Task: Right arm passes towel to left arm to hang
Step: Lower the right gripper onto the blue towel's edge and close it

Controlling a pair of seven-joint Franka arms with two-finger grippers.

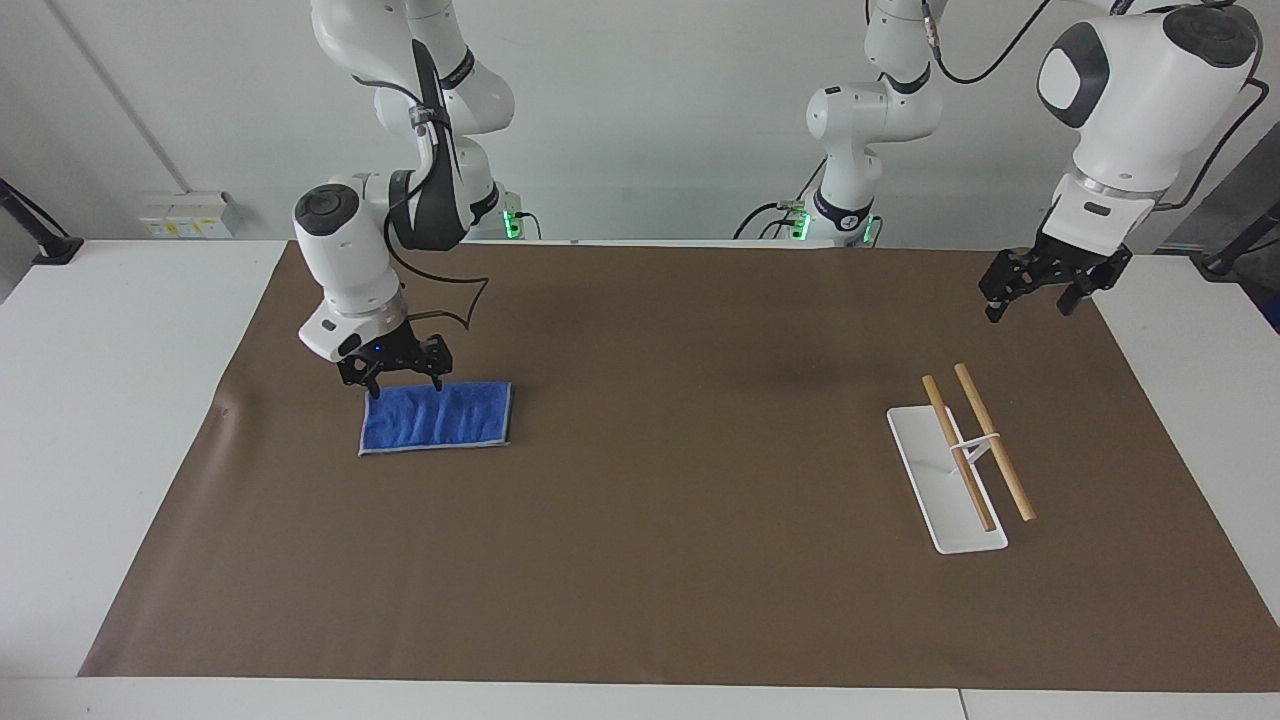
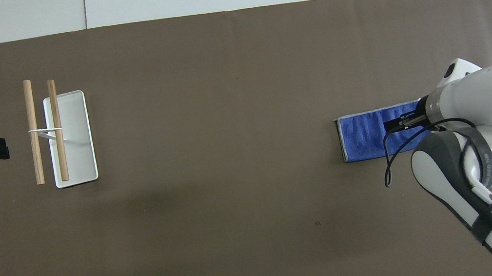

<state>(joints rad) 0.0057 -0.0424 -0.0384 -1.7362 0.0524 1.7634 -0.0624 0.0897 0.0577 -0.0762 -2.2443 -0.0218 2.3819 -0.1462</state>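
A white table (image 1: 120,420) fills the room's middle — a big brown mat (image 1: 680,560) covers most of it. A plain white wall (image 1: 650,90) stands at the back.

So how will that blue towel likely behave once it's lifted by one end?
The towel is thin, ribbed terry lying flat on the mat, so it will probably go limp and hang from the right tool, which is open over its end. It looks light. Its nap should resist slipping.
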